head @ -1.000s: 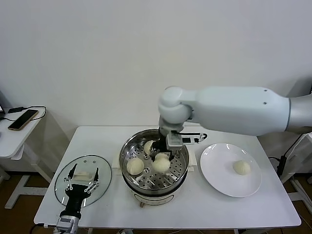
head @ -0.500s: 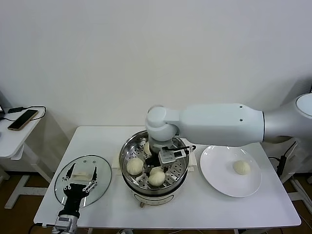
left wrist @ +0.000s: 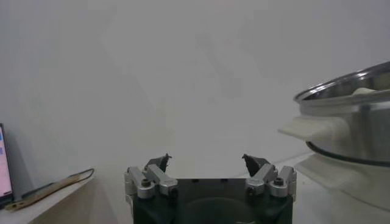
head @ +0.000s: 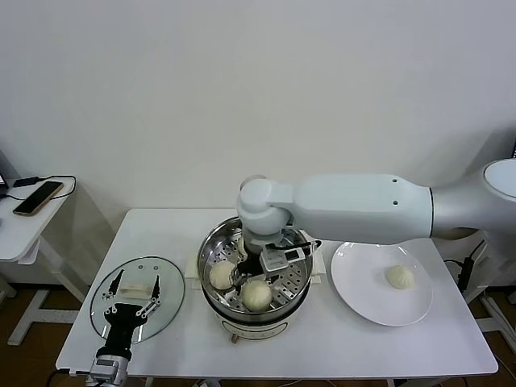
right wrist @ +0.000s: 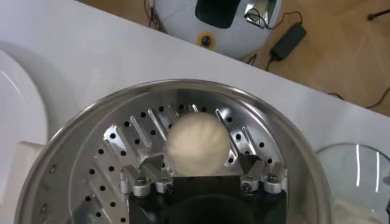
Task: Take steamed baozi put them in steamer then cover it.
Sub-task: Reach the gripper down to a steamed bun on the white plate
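**Right pincer down in the steamer with a bun between its fingers**

My right pincer [head: 251,284] sits inside the wide round shiny stainless-steel steamer pot [head: 297,286], low over the perforated tray floor at the side nearest the robot. In the right wrist view the pincer [right wrist: 196,164] has its fingers spread to either side of a round cream-white steamed bun [right wrist: 196,145]. Whether the pads press the dough or only flank it, I cannot tell. From the head view that same bun [head: 257,295] lies on the tray just below the wrist.

A second cream-white bun [head: 221,276] rests on the tray to the left of the first, close beside it. A third [head: 240,244] shows only as a sliver at the far side of the pot, mostly hidden behind the right wrist. A fourth cream-white bun [head: 400,276] lies alone on the flat round white plate [head: 355,274], which stands on the white surface [head: 339,339] just to the right of the steamer.

My left pincer [head: 133,300] is parked at the near left of the surface, fingers spread wide, over the round clear glass lid [head: 173,300] with its white handle [head: 135,288]. The left wrist view shows its fingertips [left wrist: 256,163] well apart with nothing between them, and the steamer wall [left wrist: 350,115] off to one side.
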Controlling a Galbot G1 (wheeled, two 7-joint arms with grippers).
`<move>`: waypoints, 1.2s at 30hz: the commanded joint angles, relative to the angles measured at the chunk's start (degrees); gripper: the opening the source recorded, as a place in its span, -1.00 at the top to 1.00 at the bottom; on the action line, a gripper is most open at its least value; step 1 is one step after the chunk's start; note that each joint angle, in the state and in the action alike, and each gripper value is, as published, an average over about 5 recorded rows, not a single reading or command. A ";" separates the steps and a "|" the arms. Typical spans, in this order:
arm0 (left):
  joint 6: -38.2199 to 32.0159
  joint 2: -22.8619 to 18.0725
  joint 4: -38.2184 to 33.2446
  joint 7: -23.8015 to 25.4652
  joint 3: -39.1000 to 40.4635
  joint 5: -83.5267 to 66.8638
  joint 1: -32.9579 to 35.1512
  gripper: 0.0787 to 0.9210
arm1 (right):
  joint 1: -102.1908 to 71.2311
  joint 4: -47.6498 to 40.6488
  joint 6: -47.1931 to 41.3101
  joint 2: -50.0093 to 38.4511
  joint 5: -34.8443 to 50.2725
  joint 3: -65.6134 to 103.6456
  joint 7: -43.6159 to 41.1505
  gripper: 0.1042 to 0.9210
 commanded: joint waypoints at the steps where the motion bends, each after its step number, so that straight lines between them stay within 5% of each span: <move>1: -0.02 0.10 0.12 -0.06 0.27 0.28 -0.31 -0.77 | 5.88 -1.23 -13.67 -13.09 11.81 4.35 -4.93 -0.76; 9: 0.12 0.11 0.12 0.01 0.65 0.73 -0.32 -0.77 | 6.49 -15.57 -32.82 -27.61 22.30 3.96 -6.56 -0.76; 19: 0.28 0.04 0.01 0.00 0.48 0.77 -0.26 -0.77 | -6.17 -31.97 -33.84 -34.23 21.73 3.20 -3.67 -0.76; 36: 0.19 -0.29 0.09 -0.10 0.39 1.19 0.06 -0.77 | -23.65 -40.65 -32.78 -31.82 15.75 12.95 1.74 -0.76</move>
